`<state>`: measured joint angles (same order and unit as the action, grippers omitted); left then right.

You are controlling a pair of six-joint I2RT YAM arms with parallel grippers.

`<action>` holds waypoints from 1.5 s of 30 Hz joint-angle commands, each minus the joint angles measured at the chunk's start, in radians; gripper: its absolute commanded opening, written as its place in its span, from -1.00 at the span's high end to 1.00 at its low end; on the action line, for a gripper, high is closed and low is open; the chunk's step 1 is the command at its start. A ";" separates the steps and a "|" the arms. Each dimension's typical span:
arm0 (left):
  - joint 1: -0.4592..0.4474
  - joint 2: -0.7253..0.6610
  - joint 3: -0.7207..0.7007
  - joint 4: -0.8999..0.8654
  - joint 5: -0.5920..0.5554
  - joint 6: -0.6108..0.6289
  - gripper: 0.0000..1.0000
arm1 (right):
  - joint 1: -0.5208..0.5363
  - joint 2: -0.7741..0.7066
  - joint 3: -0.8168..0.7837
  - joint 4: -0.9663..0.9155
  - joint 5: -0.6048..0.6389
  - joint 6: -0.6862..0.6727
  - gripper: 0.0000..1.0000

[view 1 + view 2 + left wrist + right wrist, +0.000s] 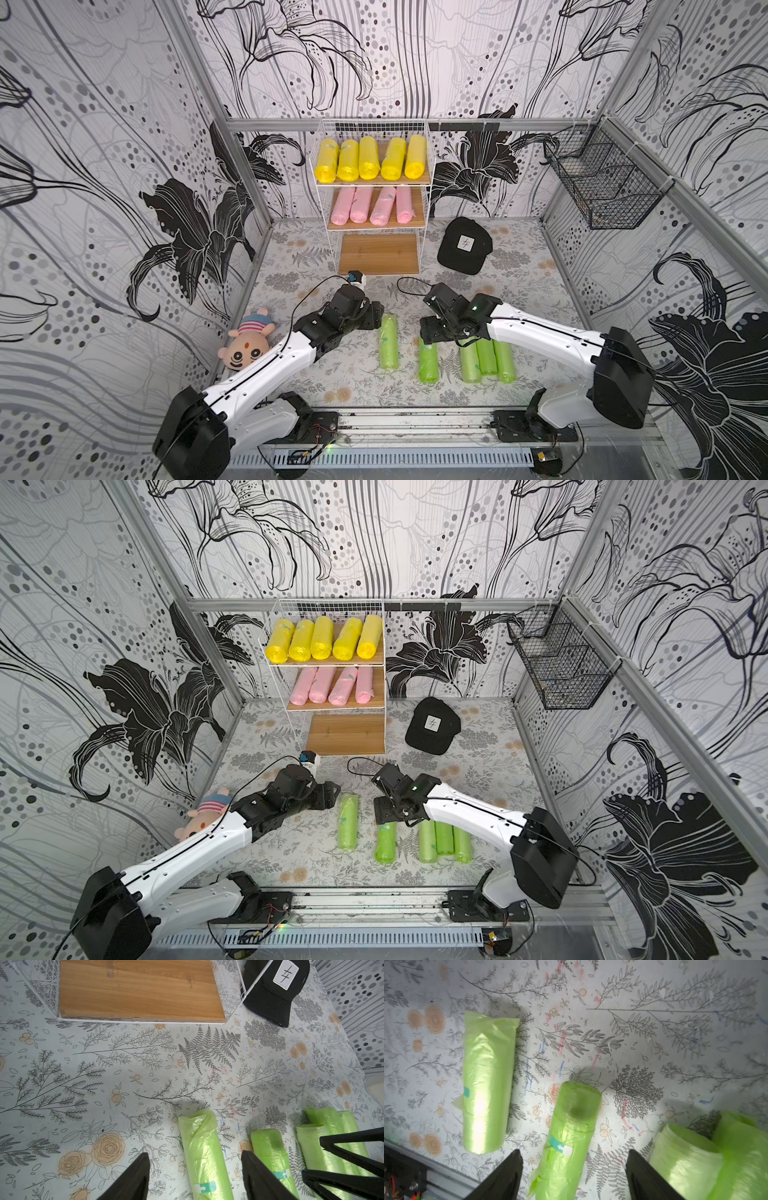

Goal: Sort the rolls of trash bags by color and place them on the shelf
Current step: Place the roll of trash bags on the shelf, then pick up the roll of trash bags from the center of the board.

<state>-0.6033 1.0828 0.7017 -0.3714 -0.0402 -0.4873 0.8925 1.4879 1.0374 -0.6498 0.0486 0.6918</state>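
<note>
Left claw [195,1153]: spread, astride the leftmost green roll [204,1157], fingers clear of it.
Right claw [573,1151]: spread, astride the second green roll [566,1147], not pinching.
Other green rolls [486,357]: three, side by side on the worktop [353,374], beside the right claw.
Shelf [376,124]: yellow rolls [369,158] on the top board, pink rolls [361,205] on the middle board.

The white patch [285,974] on the black cap [270,999] bears a crossed-line sign; green-roll stickers [204,1187] show arrows.
</note>
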 commanded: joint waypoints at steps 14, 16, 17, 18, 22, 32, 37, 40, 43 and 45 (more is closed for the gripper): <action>0.019 -0.041 -0.045 0.091 0.033 0.000 -0.44 | -0.018 0.226 -0.031 0.155 -0.027 0.150 -0.38; 0.019 -0.042 -0.044 0.088 0.030 0.001 -0.45 | -0.018 0.246 -0.030 0.172 -0.039 0.153 -0.27; 0.019 -0.043 -0.042 0.083 0.029 0.001 -0.45 | -0.018 0.250 -0.033 0.180 -0.046 0.157 -0.21; 0.020 -0.045 -0.039 0.080 0.028 0.004 -0.45 | -0.018 0.250 -0.040 0.193 -0.050 0.164 -0.14; 0.019 -0.058 -0.039 0.082 0.022 0.004 -0.44 | -0.027 0.216 -0.063 0.229 -0.050 0.186 0.07; 0.020 -0.161 -0.097 0.282 0.130 -0.172 -0.53 | -0.074 -0.136 -0.185 0.517 0.111 0.328 0.21; 0.021 -0.178 -0.199 0.578 0.234 -0.377 -0.62 | -0.073 -0.206 -0.208 0.751 0.191 0.426 0.21; 0.020 -0.158 -0.252 0.753 0.274 -0.490 -0.64 | -0.074 -0.202 -0.198 0.854 0.222 0.467 0.21; 0.020 -0.132 -0.282 0.862 0.295 -0.559 -0.67 | -0.073 -0.181 -0.176 0.912 0.236 0.503 0.17; 0.020 -0.107 -0.304 0.942 0.309 -0.602 -0.69 | -0.073 -0.166 -0.166 0.947 0.238 0.525 0.17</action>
<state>-0.5877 0.9569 0.4229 0.3359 0.2176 -0.9745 0.8177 1.3029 0.8452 0.1661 0.2428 1.1519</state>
